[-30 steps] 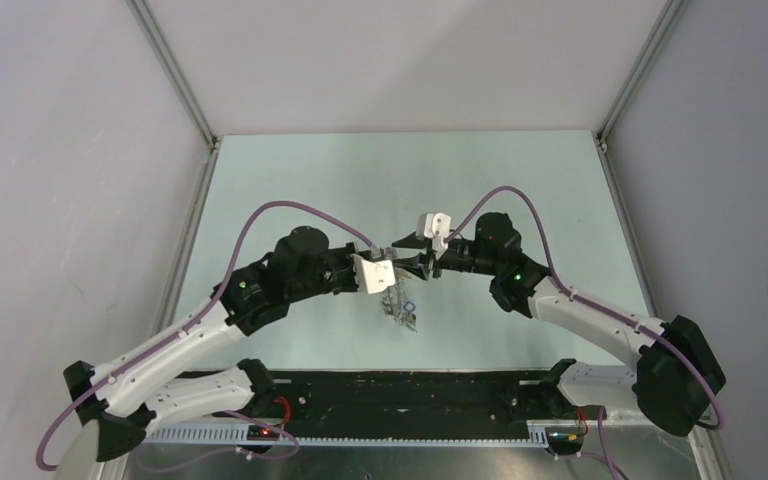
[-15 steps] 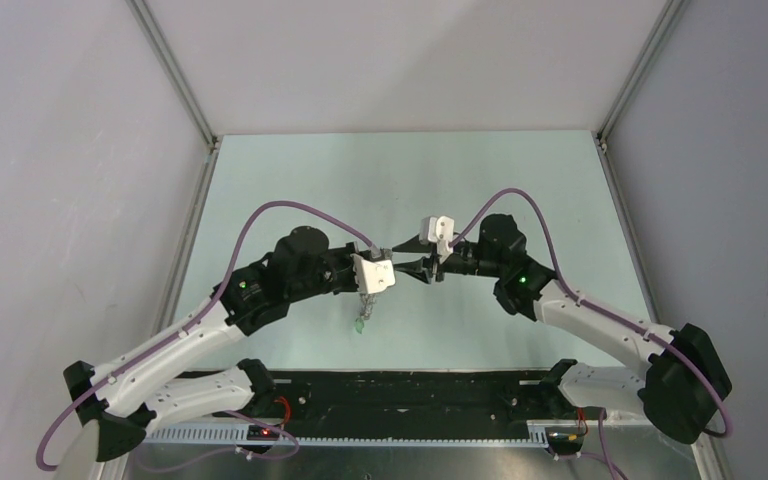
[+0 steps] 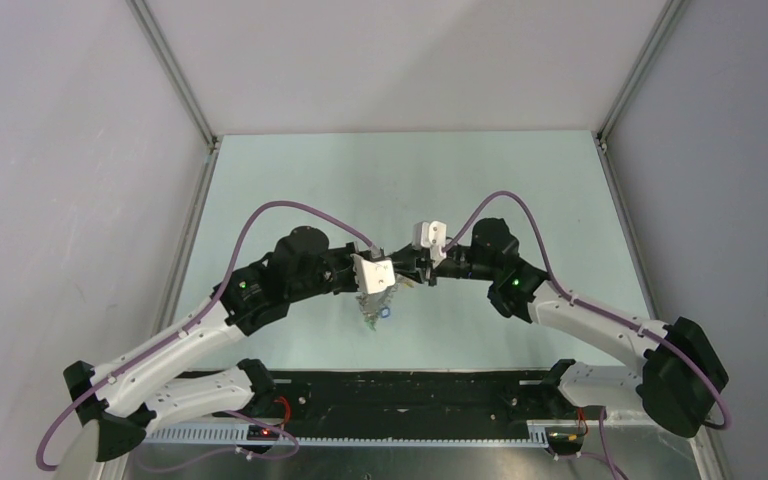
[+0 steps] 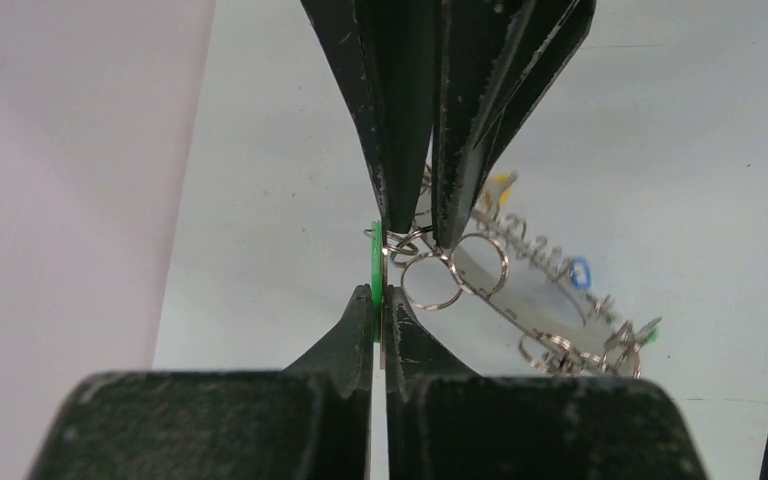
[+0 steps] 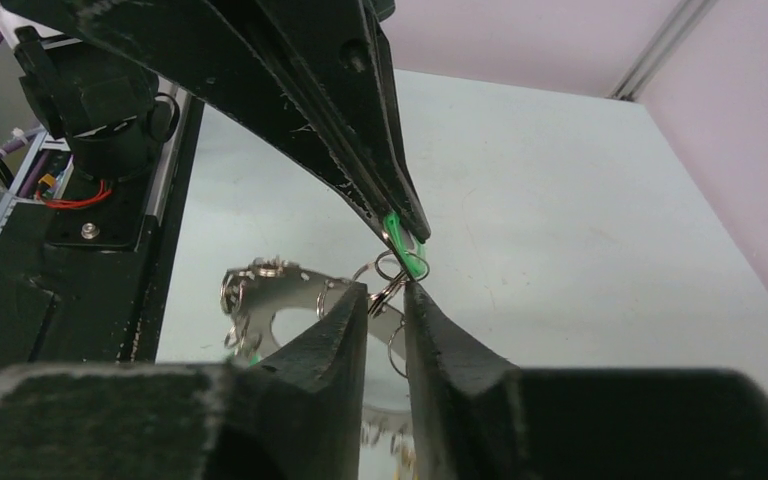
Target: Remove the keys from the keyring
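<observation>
Several small metal keys (image 3: 377, 314) with coloured heads hang in a bunch from the wide, flat, grey-brown metal keyring (image 4: 535, 290), which dangles in the air above the pale green tabletop (image 3: 460, 180) between the two arms. One flat green plastic tag (image 4: 376, 268) on the bunch is clamped edge-on in the left gripper (image 4: 379, 298). The right gripper (image 5: 388, 296) meets it tip to tip, its jaws a little apart astride a small wire split loop (image 5: 388, 268) just beside the tag. To do this step well, it should pinch that one loop squarely. It should then draw steadily away while the left holds firm, since a glancing grip would likely slip off the thin wire.
</observation>
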Motion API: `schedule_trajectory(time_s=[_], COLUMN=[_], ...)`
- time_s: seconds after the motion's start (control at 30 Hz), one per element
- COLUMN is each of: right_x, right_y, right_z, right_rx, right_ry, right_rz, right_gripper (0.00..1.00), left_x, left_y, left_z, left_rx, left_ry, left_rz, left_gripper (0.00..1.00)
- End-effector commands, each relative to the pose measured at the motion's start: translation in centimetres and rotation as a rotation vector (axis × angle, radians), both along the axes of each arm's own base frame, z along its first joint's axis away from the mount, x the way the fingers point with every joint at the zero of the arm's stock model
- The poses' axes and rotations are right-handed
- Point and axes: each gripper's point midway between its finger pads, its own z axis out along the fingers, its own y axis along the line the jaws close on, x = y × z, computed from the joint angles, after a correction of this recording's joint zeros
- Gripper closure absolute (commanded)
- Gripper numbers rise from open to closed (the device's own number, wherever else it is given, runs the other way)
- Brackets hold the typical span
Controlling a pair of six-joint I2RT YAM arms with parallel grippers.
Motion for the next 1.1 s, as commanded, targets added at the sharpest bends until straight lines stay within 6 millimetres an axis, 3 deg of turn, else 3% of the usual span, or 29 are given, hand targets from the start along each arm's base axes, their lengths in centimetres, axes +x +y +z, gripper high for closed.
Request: schedule_trajectory(time_s=[0.0,0.1,0.13,0.67,0.93,1.07], right_x=[1.1,1.5,1.6,0.7,0.6,0.2], right_y=[0.4,0.3,0.2,-2.3,-2.6,-2.4], right_z=[1.8,1.8,1.8,5.0,7.0,6.9], right_rx=[0.050,0.045,0.044,0.120,0.217,0.218], right_ry=[-0.038,-0.038,-0.040,-0.033,-0.011,-0.005], right_rz=[-0.043,-0.069,-0.074,-0.085,-0.099,-0.080], right_gripper=[0.80,0.99,1.00,1.00,1.00,1.00], left_x=[0.3,0.3,0.3,0.8,0.5,0.6], left_y=[-0.7,-0.6,-0.5,-0.4,-0.8,-0.7], left_z=[3.1,3.3,3.6,3.1,2.6,2.8], left_rx=[-0.090,-0.099,-0.107,-0.096,-0.092,-0.094], left_ry=[-0.081,-0.086,-0.094,-0.097,-0.086,-0.089], left_rz=[-0.016,-0.011,-0.007,0.016,-0.007,-0.002], left_gripper=[1.00,1.00,1.00,1.00,1.00,1.00])
